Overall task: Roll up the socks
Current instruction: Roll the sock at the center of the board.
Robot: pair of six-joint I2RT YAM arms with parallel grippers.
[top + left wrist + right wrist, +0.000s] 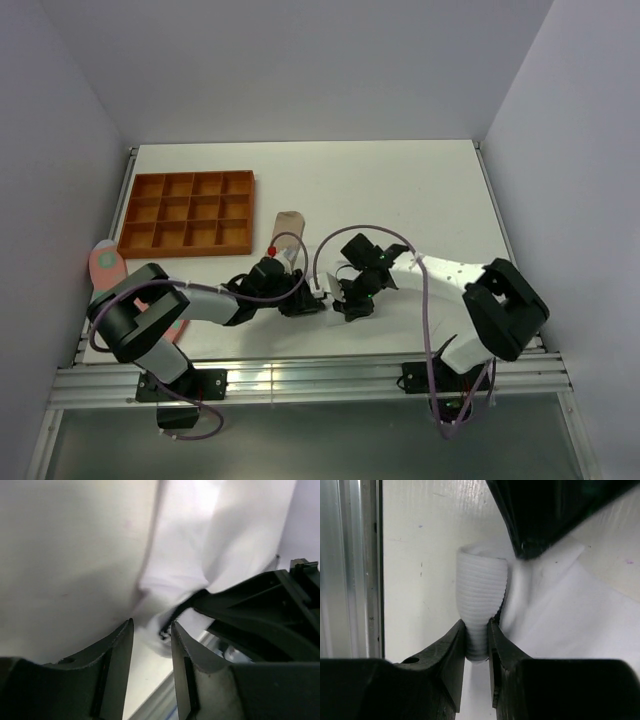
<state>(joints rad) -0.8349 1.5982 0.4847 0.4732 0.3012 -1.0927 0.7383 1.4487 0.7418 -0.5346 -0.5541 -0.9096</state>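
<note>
Your right gripper is clamping the sock at its cuff, lower centre of the top view, and the left gripper is part open, not pinching it, so be rolling slowly and tightly.

From above, the left jaws and right jaws hid nearly all of the white sock; the left arm covered part of the red sock; a red speck by the beige sock was too small to name. The left wrist view was blurred; the left jaws were part open, not pinching the white sock.
</note>
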